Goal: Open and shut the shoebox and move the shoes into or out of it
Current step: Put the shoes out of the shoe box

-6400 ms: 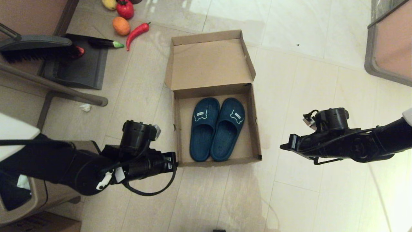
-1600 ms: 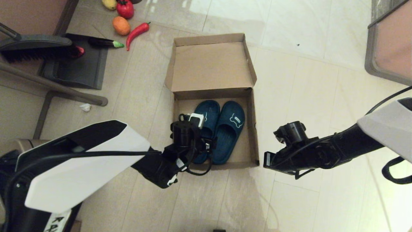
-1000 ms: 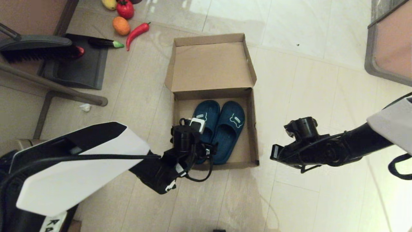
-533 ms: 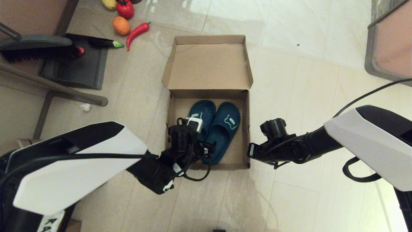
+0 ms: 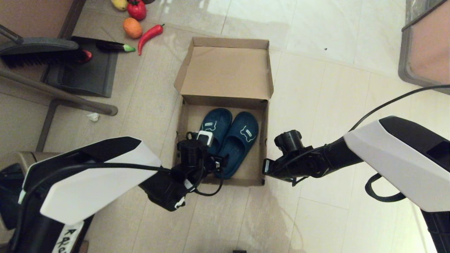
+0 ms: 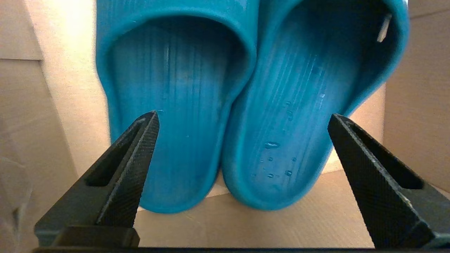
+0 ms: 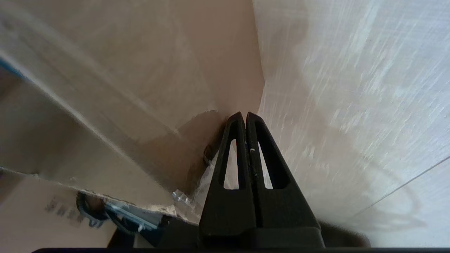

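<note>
**Inspector:** Location of items?

**Assistant:** The shoebox (image 5: 225, 73) stands on the tiled floor, lid flap thrown back. Both navy slide slippers (image 5: 230, 140) lie inside, side by side and touching, heels toward the robot.

**Inspector:** Grippers?

**Assistant:** The left gripper (image 6: 242, 140) hangs just over the heels, its fingers (image 6: 130, 168) spread wide, one over the left slipper's footbed, the other at the outer edge of the right one. Nothing is pinched. The right gripper (image 7: 245, 121) has its fingers pressed together, empty, tips against the box's right outer wall near the front corner.

**Inspector:** Handling?

**Assistant:** Judged light and flexible: moulded rubber with a ribbed footbed. Small droplets sit on the right slipper's footbed (possibly slick there). The two adjoining inner heel walls look the soundest hold for taking both together; a strap would serve for one. The cardboard box looks light and likely to slide if pushed.

**Inspector:** Markings?

**Assistant:** A small white outline figure on each strap (image 5: 247, 131); no lettering is readable. Print on the box wall in the right wrist view is illegible.
</note>
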{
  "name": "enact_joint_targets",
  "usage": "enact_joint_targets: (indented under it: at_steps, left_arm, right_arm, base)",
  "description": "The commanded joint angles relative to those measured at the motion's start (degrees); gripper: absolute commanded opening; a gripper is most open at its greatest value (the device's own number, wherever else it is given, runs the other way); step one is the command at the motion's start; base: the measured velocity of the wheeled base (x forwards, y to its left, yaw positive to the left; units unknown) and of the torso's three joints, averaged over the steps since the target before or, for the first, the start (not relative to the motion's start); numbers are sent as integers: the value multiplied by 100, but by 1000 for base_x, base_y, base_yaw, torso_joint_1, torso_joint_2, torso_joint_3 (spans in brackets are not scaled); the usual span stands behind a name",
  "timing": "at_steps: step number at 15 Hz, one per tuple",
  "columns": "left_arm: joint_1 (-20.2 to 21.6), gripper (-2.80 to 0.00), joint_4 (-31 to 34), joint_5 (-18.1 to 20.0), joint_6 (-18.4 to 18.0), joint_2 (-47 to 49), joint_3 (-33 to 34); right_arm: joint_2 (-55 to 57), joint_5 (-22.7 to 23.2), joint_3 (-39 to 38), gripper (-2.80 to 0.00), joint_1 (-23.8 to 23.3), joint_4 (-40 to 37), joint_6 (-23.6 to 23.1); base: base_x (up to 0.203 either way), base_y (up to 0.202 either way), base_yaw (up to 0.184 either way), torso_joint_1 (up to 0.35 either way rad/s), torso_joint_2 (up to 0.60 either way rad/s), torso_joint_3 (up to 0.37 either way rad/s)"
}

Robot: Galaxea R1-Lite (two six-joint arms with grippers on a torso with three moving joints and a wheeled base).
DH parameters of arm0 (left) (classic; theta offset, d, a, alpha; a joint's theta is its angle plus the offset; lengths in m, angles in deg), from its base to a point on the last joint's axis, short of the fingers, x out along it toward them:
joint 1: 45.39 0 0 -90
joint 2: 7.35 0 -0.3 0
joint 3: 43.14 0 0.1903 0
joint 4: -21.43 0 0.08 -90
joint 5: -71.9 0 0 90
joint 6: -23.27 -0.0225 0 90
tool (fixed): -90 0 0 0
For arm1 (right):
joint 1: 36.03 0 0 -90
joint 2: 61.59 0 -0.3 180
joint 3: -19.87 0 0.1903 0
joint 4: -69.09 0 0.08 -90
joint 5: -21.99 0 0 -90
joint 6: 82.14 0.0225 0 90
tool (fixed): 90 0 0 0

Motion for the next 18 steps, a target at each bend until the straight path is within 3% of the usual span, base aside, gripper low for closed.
enact_joint_targets:
  at_steps: [1,4,10,18]
  left_arm:
    - [-3,0,-38,87,-4,58,5]
    - [-3,0,-228,122,-8,358,-300]
    - [-3,0,-258,75,-149,1348,-1846]
    - [1,0,-271,-29,-197,1840,-2852]
  right_arm:
    - [-8,-33,51,-280,-33,-52,21]
    - [-160,-113,-13,-280,-174,-156,20]
    - [-418,-183,-244,-280,-176,-214,-11]
    - [-618,-192,-594,-280,-292,-214,-40]
  base:
    - [0,0,0,0,0,0]
    - [0,0,0,0,0,0]
    - [0,0,0,0,0,0]
    - [0,0,0,0,0,0]
